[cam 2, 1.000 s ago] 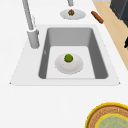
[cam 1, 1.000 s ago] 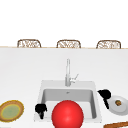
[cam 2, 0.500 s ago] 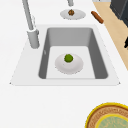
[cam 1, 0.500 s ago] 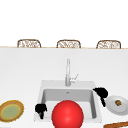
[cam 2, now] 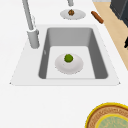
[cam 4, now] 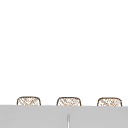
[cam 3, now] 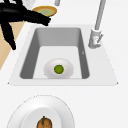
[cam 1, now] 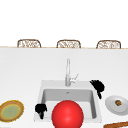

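Pale square sink [cam 1: 40, 96], far-right rim: black right hand [cam 1: 98, 86] had drifted left over it, fingers straight, holding nothing. Left hand [cam 1: 40, 109] unmoved by near-left rim; grip unclear.

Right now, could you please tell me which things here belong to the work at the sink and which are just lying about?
In hand: left hand, right hand, sink, faucet, white dish holding green fruit.
Lying about: yellow-rimmed plate, grey plate, red ball, brown stick.

No legible text, labels, brands, numbers or signs observed on any surface or object in these views.
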Controlling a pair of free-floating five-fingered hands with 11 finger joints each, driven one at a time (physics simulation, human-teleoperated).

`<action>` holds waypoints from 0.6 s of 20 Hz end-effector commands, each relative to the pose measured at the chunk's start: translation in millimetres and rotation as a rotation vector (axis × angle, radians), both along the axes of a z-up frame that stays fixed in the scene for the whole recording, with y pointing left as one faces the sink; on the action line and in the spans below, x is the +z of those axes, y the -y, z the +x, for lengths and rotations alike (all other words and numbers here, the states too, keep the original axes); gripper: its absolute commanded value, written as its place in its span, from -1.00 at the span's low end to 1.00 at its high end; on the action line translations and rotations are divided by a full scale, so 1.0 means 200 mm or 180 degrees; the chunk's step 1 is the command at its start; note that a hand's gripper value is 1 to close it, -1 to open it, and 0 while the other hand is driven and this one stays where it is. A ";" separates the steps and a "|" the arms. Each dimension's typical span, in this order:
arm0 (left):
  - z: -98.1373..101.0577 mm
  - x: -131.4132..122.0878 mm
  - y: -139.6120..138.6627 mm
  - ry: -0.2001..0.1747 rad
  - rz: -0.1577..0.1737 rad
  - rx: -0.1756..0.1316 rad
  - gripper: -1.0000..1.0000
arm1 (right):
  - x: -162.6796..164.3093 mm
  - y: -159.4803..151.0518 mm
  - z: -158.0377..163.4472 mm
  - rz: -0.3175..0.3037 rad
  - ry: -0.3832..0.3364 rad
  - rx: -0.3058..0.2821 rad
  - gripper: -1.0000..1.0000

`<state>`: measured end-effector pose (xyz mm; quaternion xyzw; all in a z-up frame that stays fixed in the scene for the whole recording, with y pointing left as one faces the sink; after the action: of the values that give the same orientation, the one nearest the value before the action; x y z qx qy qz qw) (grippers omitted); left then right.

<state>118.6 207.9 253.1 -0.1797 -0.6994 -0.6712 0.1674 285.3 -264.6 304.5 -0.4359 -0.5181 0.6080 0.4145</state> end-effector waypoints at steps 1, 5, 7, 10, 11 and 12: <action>0.00 0.00 0.00 0.0000 0.0000 0.0000 0.00 | 0.02 -0.05 0.08 0.0149 0.0291 0.0071 -1.00; 0.00 0.00 0.00 0.0000 0.0000 0.0000 0.00 | 0.02 -0.15 0.14 0.0067 0.0416 0.0118 -1.00; 0.00 0.00 0.00 0.0000 0.0000 0.0000 0.00 | 0.03 -0.18 0.15 0.0052 0.0424 0.0169 -1.00; 0.00 0.00 0.00 0.0000 0.0000 0.0000 0.00 | 0.04 -0.20 0.14 0.0026 0.0419 0.0198 -1.00; 0.00 0.00 0.00 0.0000 0.0000 0.0000 0.00 | 0.04 -0.16 0.14 0.0023 0.0423 0.0153 -1.00; 0.00 0.00 0.00 0.0000 0.0000 0.0000 0.00 | 0.04 -0.18 0.14 0.0027 0.0422 0.0137 -1.00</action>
<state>118.6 207.9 253.1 -0.1797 -0.6994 -0.6712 0.1674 313.0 -227.9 313.5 -0.4595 -0.5586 0.5857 0.3658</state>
